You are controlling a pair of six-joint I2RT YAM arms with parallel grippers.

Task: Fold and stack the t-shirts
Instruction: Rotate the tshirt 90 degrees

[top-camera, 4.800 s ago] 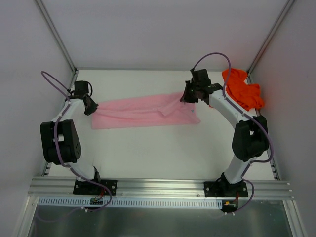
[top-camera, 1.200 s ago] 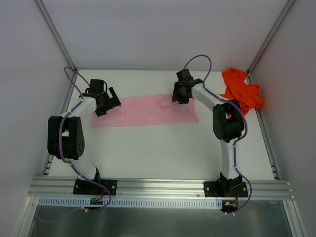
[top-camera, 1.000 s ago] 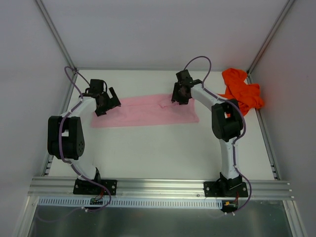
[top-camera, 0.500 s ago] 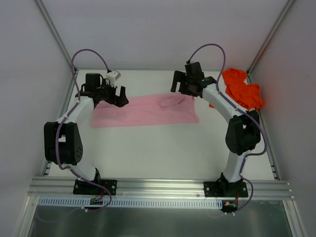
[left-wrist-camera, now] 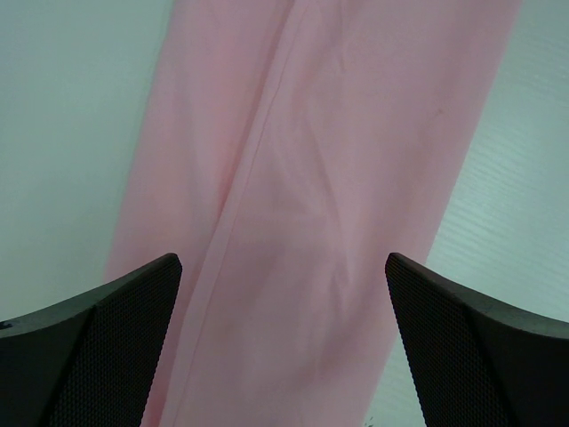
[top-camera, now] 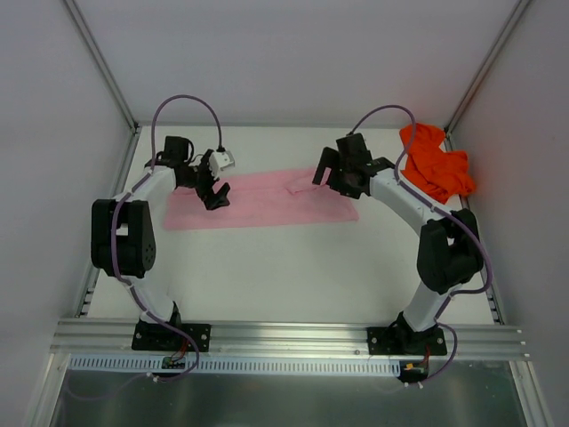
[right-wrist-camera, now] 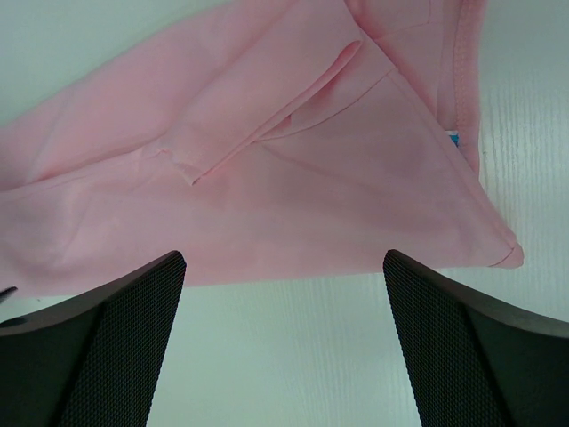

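Observation:
The pink t-shirt (top-camera: 262, 200) lies flat as a long folded strip across the middle of the table, a sleeve tucked on top near its right end (right-wrist-camera: 267, 116). The orange-red t-shirt (top-camera: 436, 160) sits crumpled in the far right corner. My left gripper (top-camera: 216, 185) hangs open over the strip's left part, and the pink cloth (left-wrist-camera: 302, 222) fills the view between its fingers without touching them. My right gripper (top-camera: 333, 171) is open above the strip's right end, holding nothing; the pink cloth's edge and bare table show between its fingertips (right-wrist-camera: 116, 338).
White walls with metal frame posts (top-camera: 107, 71) close in the table on three sides. An aluminium rail (top-camera: 284, 338) carrying both arm bases runs along the near edge. Bare white table (top-camera: 284, 267) lies between the pink strip and the rail.
Both grippers have opened above the pink shirt. The left swung up and then right over the strip; the right opened and barely moved. The shirt stays flat.

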